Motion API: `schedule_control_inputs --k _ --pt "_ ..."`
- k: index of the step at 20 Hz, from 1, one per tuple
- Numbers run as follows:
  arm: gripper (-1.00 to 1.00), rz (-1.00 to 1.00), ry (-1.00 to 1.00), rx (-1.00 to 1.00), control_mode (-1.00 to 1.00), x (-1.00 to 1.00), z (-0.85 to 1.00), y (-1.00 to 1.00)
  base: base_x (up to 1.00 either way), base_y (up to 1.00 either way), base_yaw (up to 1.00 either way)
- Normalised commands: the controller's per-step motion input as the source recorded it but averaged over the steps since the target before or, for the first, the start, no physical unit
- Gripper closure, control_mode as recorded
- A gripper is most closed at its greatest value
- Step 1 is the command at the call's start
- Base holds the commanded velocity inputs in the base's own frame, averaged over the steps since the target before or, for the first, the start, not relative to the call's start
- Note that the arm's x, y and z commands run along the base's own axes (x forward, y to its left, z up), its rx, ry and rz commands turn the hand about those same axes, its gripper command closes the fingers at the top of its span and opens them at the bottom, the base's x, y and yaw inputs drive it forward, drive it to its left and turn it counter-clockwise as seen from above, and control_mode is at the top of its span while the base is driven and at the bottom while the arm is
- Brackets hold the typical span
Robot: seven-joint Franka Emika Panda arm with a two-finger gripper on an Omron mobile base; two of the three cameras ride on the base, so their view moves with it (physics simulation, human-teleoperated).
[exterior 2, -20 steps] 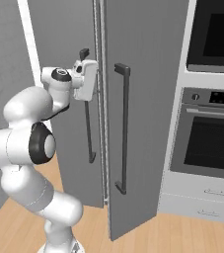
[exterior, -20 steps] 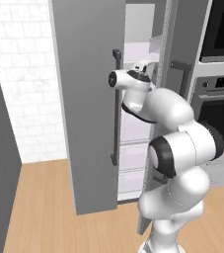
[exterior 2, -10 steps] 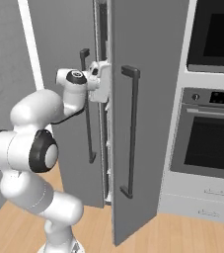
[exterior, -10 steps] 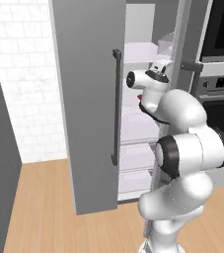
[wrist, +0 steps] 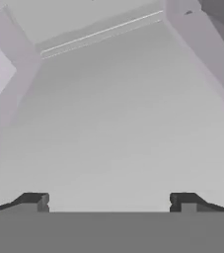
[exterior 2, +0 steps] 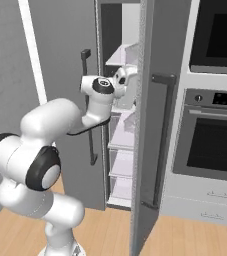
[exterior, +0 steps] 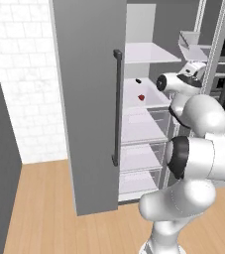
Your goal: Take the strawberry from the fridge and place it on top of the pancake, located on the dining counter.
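One fridge door stands open, and the tool [wrist: 108, 200] sits up at the right door's inner edge with its tips [wrist: 34, 200] wide apart, gripping nothing. Left of and slightly below the tool, the strawberry [exterior: 141, 97] lies on a white shelf [exterior: 148, 101], well apart.

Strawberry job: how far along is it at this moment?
Done: the fridge stands open, white shelves exposed. In hand: nothing yet; the tool is open and empty, fingertips apart, up by the right door's inner side. The strawberry lies untouched on a middle shelf, a small dark item behind it. Left: reach in, grasp the berry, carry it to the pancake on the dining counter.
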Motion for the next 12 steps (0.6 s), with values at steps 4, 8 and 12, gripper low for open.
schedule_control_inputs --k 4,8,12 --pt "-1.0 -0.02 -0.04 0.1 -1.0 0.0 0.12 -0.98 0.0 0.0 0.0" --pt "-1.0 0.0 -0.07 0.1 -1.0 0.0 0.11 -0.81 0.0 0.0 0.0" --pt "-1.0 0.0 -0.09 0.09 -1.0 0.0 0.17 -0.63 0.0 0.0 0.0"
